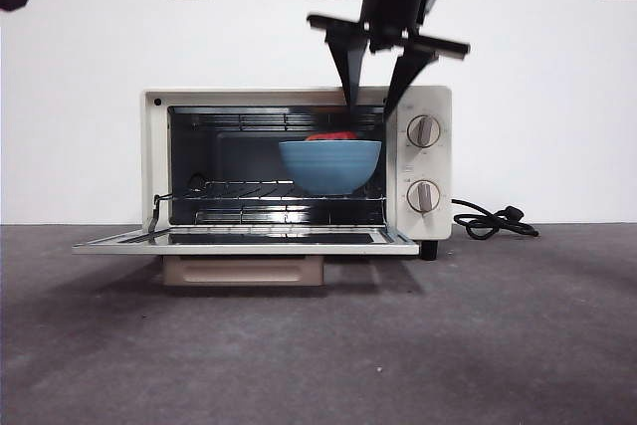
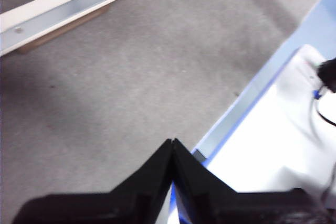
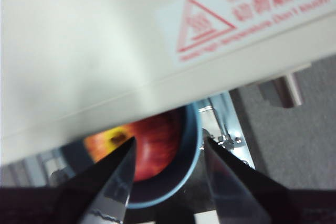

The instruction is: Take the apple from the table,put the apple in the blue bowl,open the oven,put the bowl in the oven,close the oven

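So right now my right gripper [image 1: 373, 105] is hanging just above the top front edge of the oven [image 1: 296, 168], jaws spread apart with nothing between them. The blue bowl [image 1: 329, 166] sits on the wire rack inside, over toward the knob side, and the apple [image 1: 331, 136] is in it, only a red sliver peeking over the rim from the front. In my right wrist view I'm looking down past the oven's cream top with its red warning sticker, and the apple [image 3: 152, 145] and the bowl's rim [image 3: 190, 140] show just under the front lip, framed between my two jaws. So the bowl is straight below me and a bit inward, and I'd say I'm done with it. What's left, as far as I can judge, is closing the door [image 1: 244, 238], which lies flat and fully open, sticking out toward the camera, its beige handle [image 1: 243, 270] hanging under the front edge. That handle runs side to side, lower and further out than my gripper and off toward the hinge-bracket side. My left gripper [image 2: 172, 145] is pressed shut on nothing, over the table [image 2: 131, 87] near the door's edge, so honestly it might be the nearer one, but I can't really tell from these views.
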